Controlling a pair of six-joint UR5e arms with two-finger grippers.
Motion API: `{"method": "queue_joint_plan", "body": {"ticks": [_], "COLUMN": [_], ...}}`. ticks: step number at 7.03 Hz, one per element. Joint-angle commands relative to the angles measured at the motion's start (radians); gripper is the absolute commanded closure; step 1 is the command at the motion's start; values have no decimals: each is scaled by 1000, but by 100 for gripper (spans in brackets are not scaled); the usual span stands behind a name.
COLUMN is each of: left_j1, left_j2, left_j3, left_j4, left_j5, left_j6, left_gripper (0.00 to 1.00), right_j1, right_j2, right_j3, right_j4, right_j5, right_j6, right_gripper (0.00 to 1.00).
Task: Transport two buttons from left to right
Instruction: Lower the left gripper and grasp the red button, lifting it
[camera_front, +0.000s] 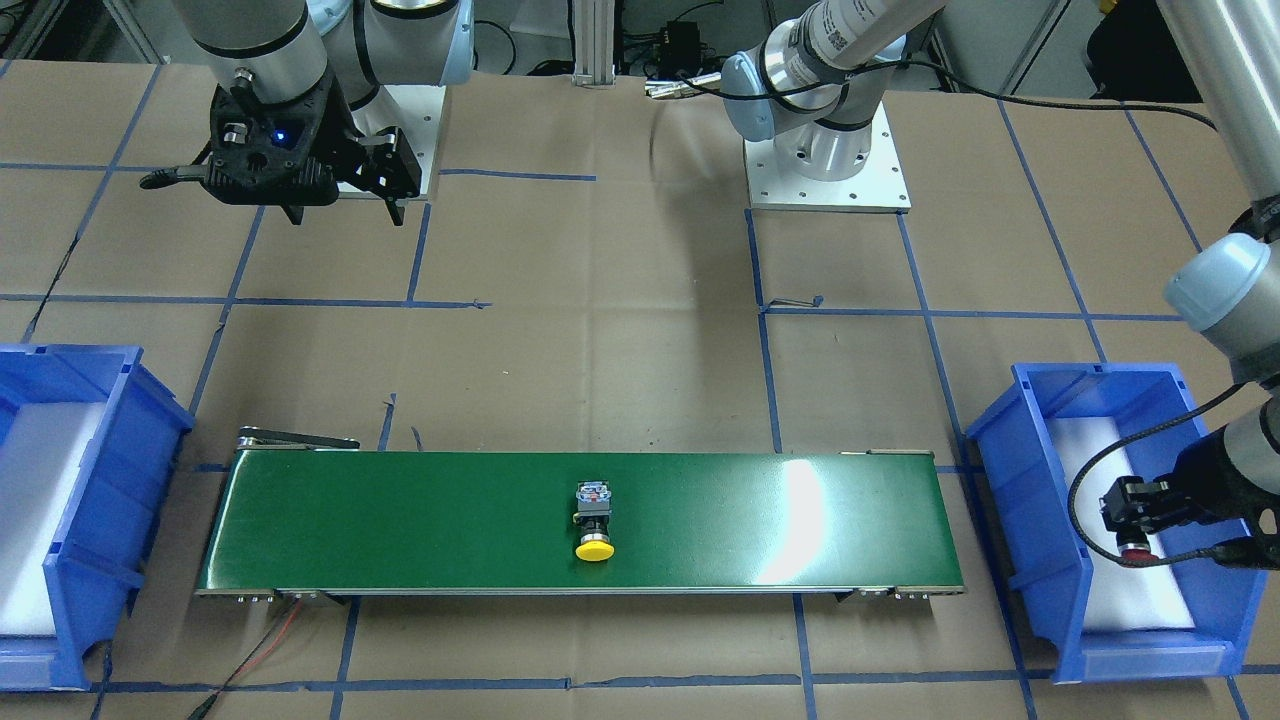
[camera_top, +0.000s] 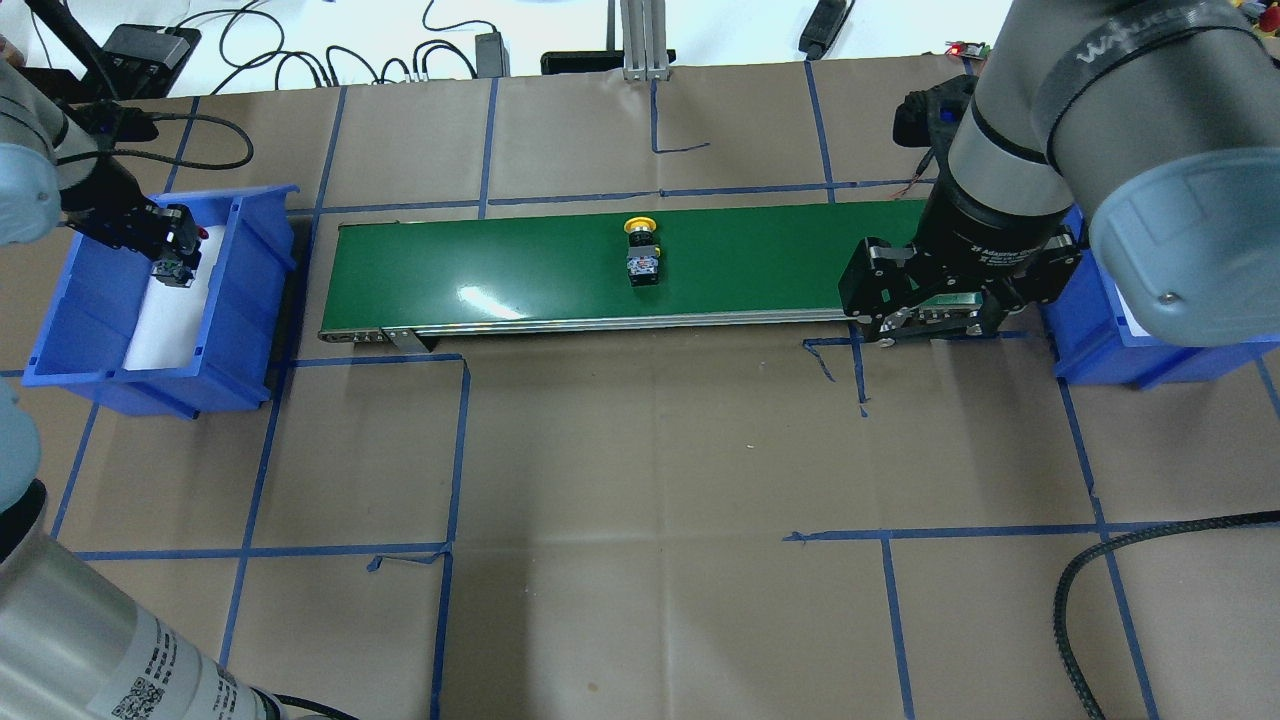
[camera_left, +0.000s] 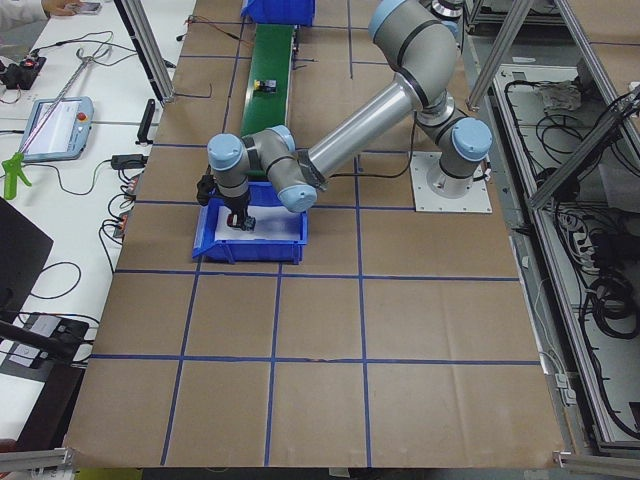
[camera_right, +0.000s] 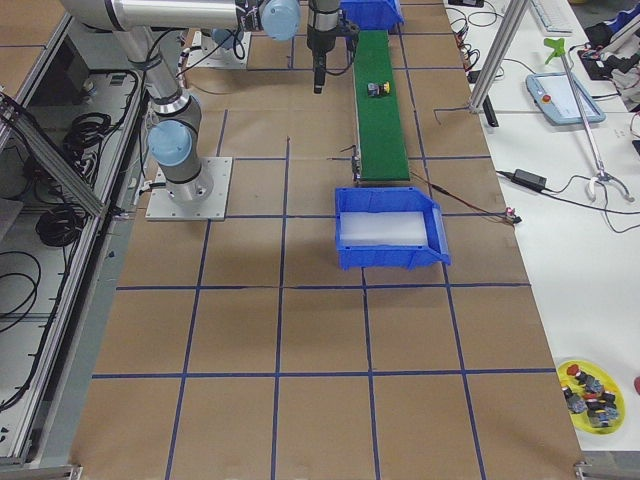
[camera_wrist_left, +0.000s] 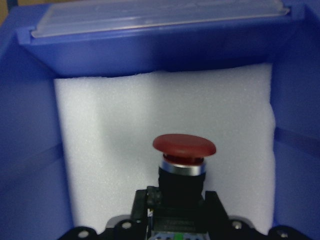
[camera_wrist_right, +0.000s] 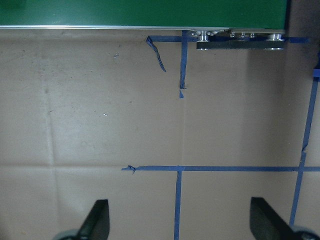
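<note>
The yellow-capped button (camera_front: 595, 521) lies on its side at the middle of the green conveyor belt (camera_front: 400, 520), and also shows in the overhead view (camera_top: 640, 251). My left gripper (camera_front: 1130, 515) is inside the blue bin on my left (camera_front: 1030, 500) and is shut on the red-capped button (camera_wrist_left: 184, 146), holding it just over the white foam (camera_wrist_left: 100, 150). My right gripper (camera_top: 930, 330) is open and empty. It hovers above the table next to the belt's right end, with both fingers (camera_wrist_right: 100, 220) spread wide in its wrist view.
A second blue bin (camera_front: 90, 480) lined with white foam stands at the belt's right end, partly hidden by my right arm in the overhead view. The table is brown cardboard crossed by blue tape lines (camera_top: 460, 450). A yellow dish of spare parts (camera_right: 592, 388) sits far off.
</note>
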Motion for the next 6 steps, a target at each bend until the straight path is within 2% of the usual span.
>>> {"method": "queue_joint_plan", "body": {"ticks": [1, 2, 4, 6], "left_j1": [-2, -5, -11, -64], "left_j2": [143, 214, 232, 230], "left_j3": [35, 35, 15, 11], "left_j4": [-217, -292, -312, -312], "left_j5": [8, 14, 14, 11], "left_j6": [-3, -5, -76, -190], "left_gripper": [98, 98, 98, 98], "right_j1": [0, 0, 0, 0], "right_j2": [0, 0, 0, 1], "right_j3": [-2, -2, -2, -2], "right_j4": [0, 0, 0, 0], "right_j5": [0, -1, 0, -1], "right_j6": [1, 1, 1, -1], "right_gripper": [0, 0, 0, 0]}}
